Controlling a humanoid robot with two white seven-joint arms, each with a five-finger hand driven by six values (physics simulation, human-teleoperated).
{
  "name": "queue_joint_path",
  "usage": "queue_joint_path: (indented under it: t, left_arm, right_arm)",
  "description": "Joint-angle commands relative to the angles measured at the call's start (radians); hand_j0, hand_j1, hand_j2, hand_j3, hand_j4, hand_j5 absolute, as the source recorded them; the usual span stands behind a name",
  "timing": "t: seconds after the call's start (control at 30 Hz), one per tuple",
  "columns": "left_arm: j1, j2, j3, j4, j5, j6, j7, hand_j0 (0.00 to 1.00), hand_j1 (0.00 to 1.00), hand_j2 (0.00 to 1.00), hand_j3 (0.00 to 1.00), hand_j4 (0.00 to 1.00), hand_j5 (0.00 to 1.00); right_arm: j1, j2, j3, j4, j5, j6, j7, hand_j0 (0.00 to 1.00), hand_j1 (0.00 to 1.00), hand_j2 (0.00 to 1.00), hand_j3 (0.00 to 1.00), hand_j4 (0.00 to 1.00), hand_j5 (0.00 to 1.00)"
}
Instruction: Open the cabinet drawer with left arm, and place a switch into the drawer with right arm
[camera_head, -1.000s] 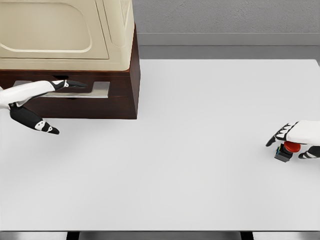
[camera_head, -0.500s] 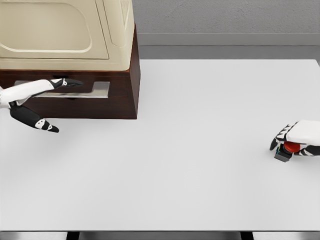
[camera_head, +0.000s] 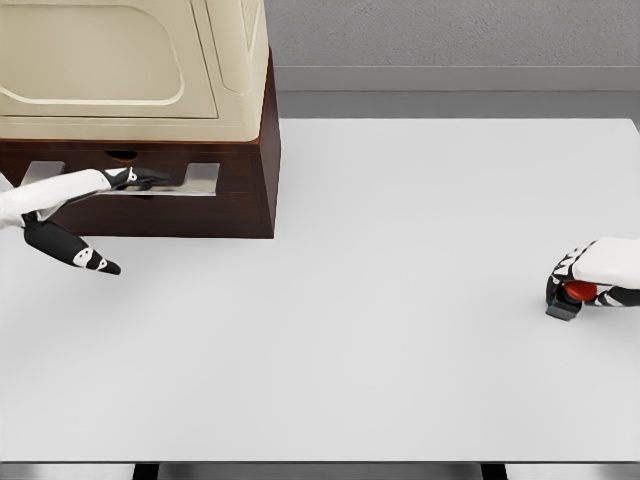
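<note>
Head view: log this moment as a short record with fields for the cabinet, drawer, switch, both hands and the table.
cabinet: cream body on a dark brown base, at the table's far left
drawer: in the brown base, metal handle across its front; looks shut
switch: red-capped button switch, near the table's right edge
left hand: fingers reaching onto the drawer handle, thumb spread low
right hand: fingers curled around the switch
table: white top

White table (camera_head: 400, 380): cabinet (camera_head: 200, 205) rear-left, switch (camera_head: 566, 303) far right edge.
</note>
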Motion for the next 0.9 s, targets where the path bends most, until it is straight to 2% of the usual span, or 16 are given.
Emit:
queue_joint_path:
  t: [0.0, 0.37, 0.57, 0.87]
  left_arm:
    - [0.000, 0.004, -0.005, 0.002, -0.016, -0.002, -0.006, 1.00, 1.00, 1.00, 1.00, 1.00, 1.00]
    - [0.044, 0.013, -0.005, 0.000, -0.010, -0.002, -0.017, 1.00, 1.00, 1.00, 1.00, 1.00, 1.00]
    - [0.051, 0.033, -0.006, 0.000, -0.010, -0.002, -0.127, 1.00, 1.00, 1.00, 1.00, 1.00, 1.00]
    - [0.055, 0.053, -0.008, 0.000, -0.002, -0.002, -0.161, 1.00, 1.00, 1.00, 1.00, 1.00, 1.00]
  right_arm:
    - [-0.002, -0.001, -0.001, 0.000, -0.007, 0.002, 0.000, 0.54, 0.54, 0.54, 0.54, 0.54, 0.54]
    - [-0.021, 0.014, -0.002, -0.003, -0.010, 0.002, 0.000, 0.51, 0.51, 0.51, 0.51, 0.51, 0.51]
    - [-0.031, 0.023, -0.002, -0.008, -0.012, 0.002, 0.000, 0.49, 0.49, 0.49, 0.49, 0.49, 0.49]
    - [-0.072, 0.051, -0.002, -0.011, -0.012, 0.002, 0.000, 0.48, 0.48, 0.48, 0.48, 0.48, 0.48]
